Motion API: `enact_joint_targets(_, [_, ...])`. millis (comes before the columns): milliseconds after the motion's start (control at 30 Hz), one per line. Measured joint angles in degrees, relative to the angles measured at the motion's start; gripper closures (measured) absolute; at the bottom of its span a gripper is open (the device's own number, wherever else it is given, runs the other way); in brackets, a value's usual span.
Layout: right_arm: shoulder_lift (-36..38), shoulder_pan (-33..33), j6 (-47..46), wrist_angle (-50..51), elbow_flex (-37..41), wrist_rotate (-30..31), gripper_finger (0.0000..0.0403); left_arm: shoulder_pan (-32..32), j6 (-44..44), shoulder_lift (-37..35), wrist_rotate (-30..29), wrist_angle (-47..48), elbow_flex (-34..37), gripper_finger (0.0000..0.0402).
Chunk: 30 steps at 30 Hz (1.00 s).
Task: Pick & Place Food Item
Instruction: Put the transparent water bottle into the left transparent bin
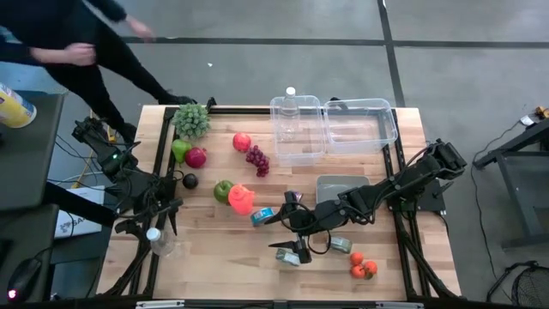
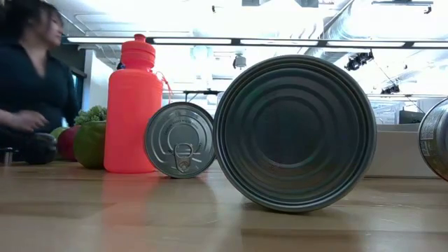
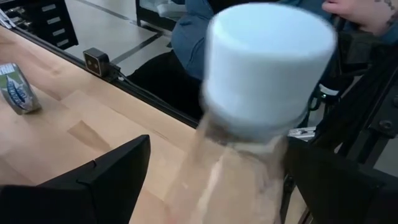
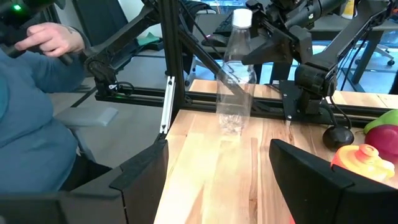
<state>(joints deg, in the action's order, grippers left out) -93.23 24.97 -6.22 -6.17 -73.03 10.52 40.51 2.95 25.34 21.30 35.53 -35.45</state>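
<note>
A clear plastic bottle (image 1: 161,246) with a white cap (image 3: 268,68) stands upright near the table's left edge. My left gripper (image 1: 152,230) is open, with one finger on either side of the bottle (image 3: 239,168) below the cap. My right gripper (image 1: 288,223) is open at mid-table, facing the table's left edge with nothing between its fingers (image 4: 217,186). Toy food lies on the far left part of the table: leafy greens (image 1: 192,120), a green pepper (image 1: 180,150), red fruit (image 1: 196,157), grapes (image 1: 257,160) and a green apple (image 1: 223,190). Small tomatoes (image 1: 362,269) lie near the front edge. My left gripper has a finger on either side of the clear bottle's upper body (image 3: 249,155), just under the cap, coming at a downward slant from the table's left. Whether a finger touches the wall, I cannot tell. The bottle (image 4: 235,74) stands upright with its base on the table.
A red squeeze bottle (image 1: 242,199) and three cans (image 1: 262,215) (image 1: 292,255) (image 1: 343,245) crowd around my right gripper. Two clear bins (image 1: 298,129) (image 1: 360,124) sit at the far edge, with a grey tray (image 1: 343,184) in front of them. A person (image 2: 31,77) moves beyond the far left corner.
</note>
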Motion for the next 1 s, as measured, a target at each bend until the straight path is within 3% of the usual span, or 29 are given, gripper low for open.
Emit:
enact_joint_targets(500, [0.0,0.0,0.0,0.0,0.0,0.0,0.0133,0.0,1.0,0.0,-0.5,0.0,0.0,0.0205])
enact_joint_targets(1000, [0.0,0.0,-0.3,0.0,0.0,0.0,0.0133,0.0,1.2,3.2,-9.7,-6.5,-0.5,0.0196])
